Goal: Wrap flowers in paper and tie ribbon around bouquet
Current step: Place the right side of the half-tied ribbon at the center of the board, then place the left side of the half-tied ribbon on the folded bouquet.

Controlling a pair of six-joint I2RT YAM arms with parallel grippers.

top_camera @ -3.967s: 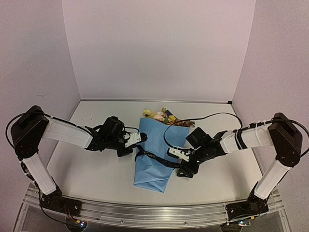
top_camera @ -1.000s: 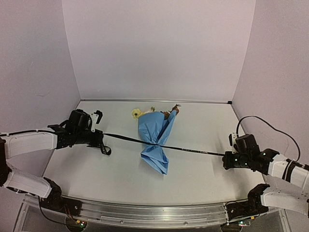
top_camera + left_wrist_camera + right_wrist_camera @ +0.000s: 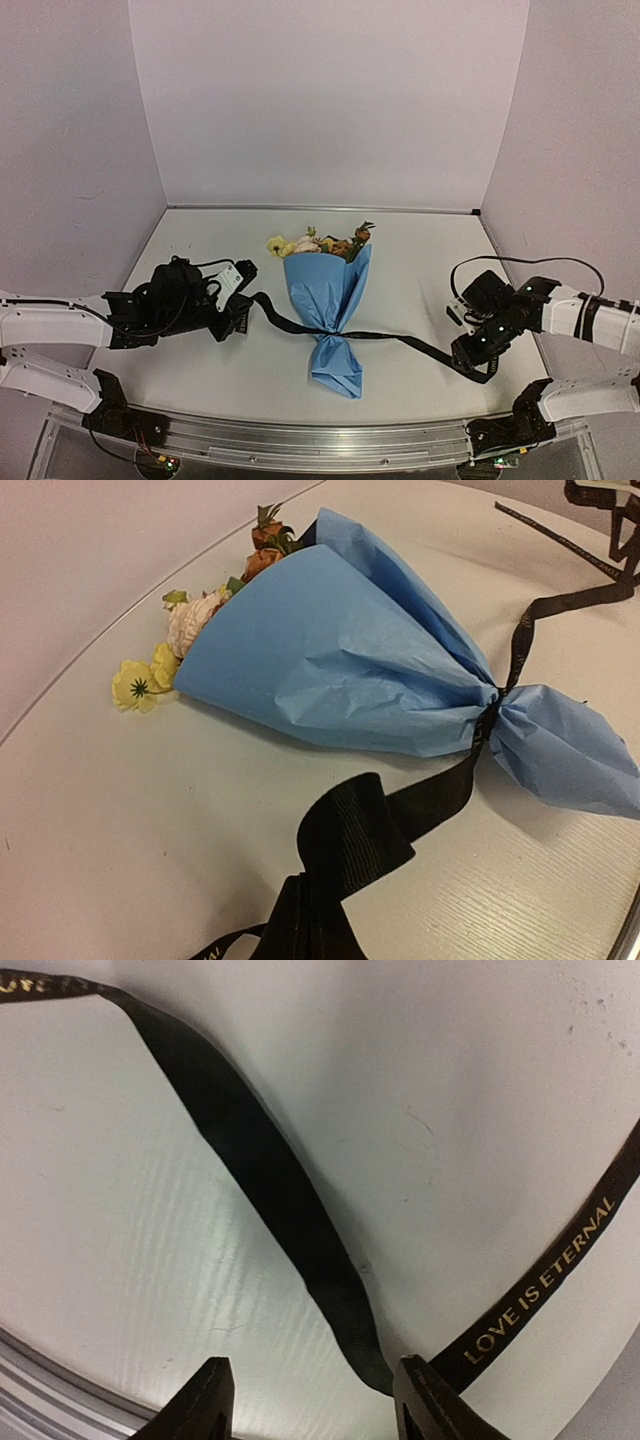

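Camera overhead: bouquet [image 3: 328, 295] mid-table [image 3: 200, 240], long axis near-to-far, flowers [image 3: 315, 243] at the far end, pinched waist and short blue tail toward the arms. Ribbon [image 3: 400, 340] cinched round that waist, running crosswise to the bouquet, one tail out to each side. Left tail up into left gripper [image 3: 238, 318], just left of the cone. Right tail slack along the table to right gripper [image 3: 470, 358], well off to the right. Left gripper the nearer of the two to the bouquet.

Left wrist: closed gripper fingertips at bottom centre. Ribbon [image 3: 360, 830] bunched and running into the bottom edge where the jaws sit. Taken as clamped tight on that ribbon end. Bouquet [image 3: 340, 670] ahead, blooms [image 3: 195, 620] to the left of frame, knot [image 3: 490, 708] to the right.

Right wrist: right gripper [image 3: 318, 1405] parted roughly halfway, nothing pinched. Ribbon [image 3: 270, 1190] flat on the table [image 3: 480, 1070], doubling back in a fold right at the gap between the fingertips, closer to the right-hand one. Lettered run off toward upper right.

Judgement: tie close to done. For any further pull, straight down and shut on the fold already lying between the right fingers. Strip thin, flat, diagonal to the gap, so easy to miss.
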